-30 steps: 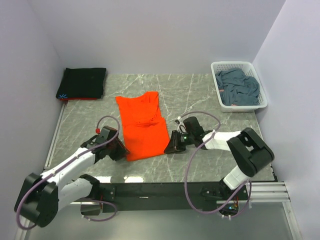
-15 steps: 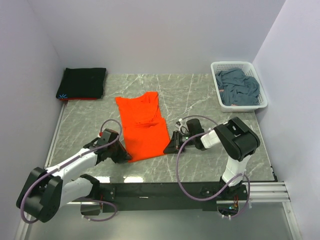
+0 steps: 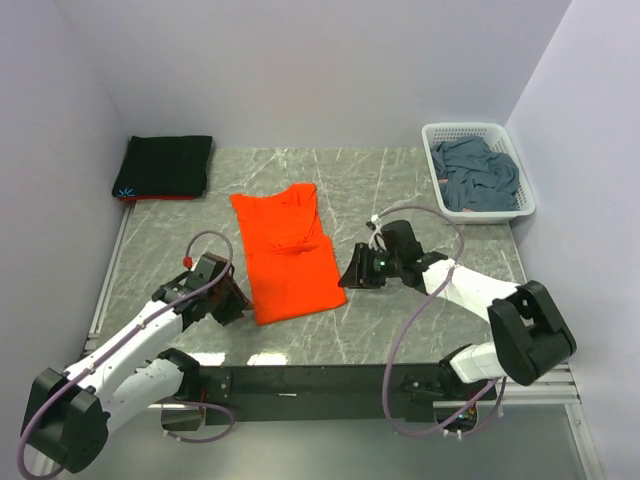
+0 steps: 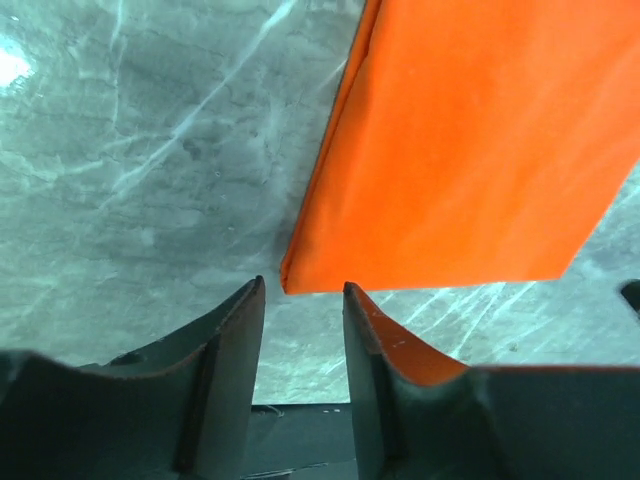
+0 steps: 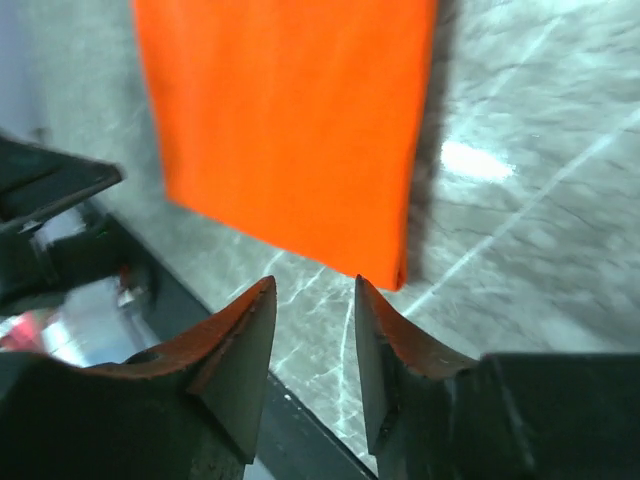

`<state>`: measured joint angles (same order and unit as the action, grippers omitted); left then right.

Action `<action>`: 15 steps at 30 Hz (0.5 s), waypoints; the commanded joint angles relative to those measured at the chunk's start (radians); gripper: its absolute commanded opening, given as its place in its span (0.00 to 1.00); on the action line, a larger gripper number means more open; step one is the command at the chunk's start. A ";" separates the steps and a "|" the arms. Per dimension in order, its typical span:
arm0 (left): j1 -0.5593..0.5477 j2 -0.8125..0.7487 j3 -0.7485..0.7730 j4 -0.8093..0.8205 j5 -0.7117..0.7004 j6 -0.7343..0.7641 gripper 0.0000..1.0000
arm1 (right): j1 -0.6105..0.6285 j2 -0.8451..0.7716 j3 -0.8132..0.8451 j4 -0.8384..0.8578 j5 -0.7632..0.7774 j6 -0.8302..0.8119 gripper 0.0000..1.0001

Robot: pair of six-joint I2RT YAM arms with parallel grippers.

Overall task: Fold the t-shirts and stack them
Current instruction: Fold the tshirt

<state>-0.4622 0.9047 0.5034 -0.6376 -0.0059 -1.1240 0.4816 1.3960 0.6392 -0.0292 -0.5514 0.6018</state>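
The orange t-shirt [image 3: 287, 255] lies folded lengthwise on the marble table, collar end far, hem end near. My left gripper [image 3: 240, 305] is open and empty just off the shirt's near left corner [image 4: 300, 275]. My right gripper [image 3: 347, 280] is open and empty just off the near right corner [image 5: 395, 270]. The black t-shirt [image 3: 165, 166] lies folded at the far left corner. The blue-grey t-shirt [image 3: 478, 176] sits crumpled in the white basket [image 3: 436, 133].
The table's [image 3: 400, 330] near edge and the dark mounting rail [image 3: 330, 385] run just behind both grippers. Walls close in the left, far and right sides. The basket stands at the far right.
Both grippers have pulled back a little from the shirt's near corners, the left one leftward and the right one rightward. The shirt has not moved.
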 commanded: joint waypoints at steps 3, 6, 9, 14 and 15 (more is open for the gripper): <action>-0.018 0.077 0.052 -0.027 -0.022 0.053 0.45 | 0.127 -0.019 0.132 -0.351 0.378 -0.040 0.49; -0.050 0.126 0.084 -0.042 -0.046 0.061 0.53 | 0.210 0.040 0.204 -0.421 0.499 -0.014 0.56; -0.087 0.152 0.116 -0.065 -0.083 0.049 0.61 | 0.245 0.083 0.254 -0.443 0.544 0.019 0.56; -0.122 0.178 0.130 -0.071 -0.108 0.032 0.65 | 0.272 0.130 0.295 -0.454 0.570 0.035 0.56; -0.125 0.183 0.127 -0.068 -0.106 0.030 0.65 | 0.275 0.149 0.298 -0.454 0.571 0.033 0.56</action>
<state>-0.5735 1.0760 0.6029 -0.6960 -0.0776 -1.0874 0.7437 1.5166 0.8860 -0.4458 -0.0593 0.6167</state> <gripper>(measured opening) 0.649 0.561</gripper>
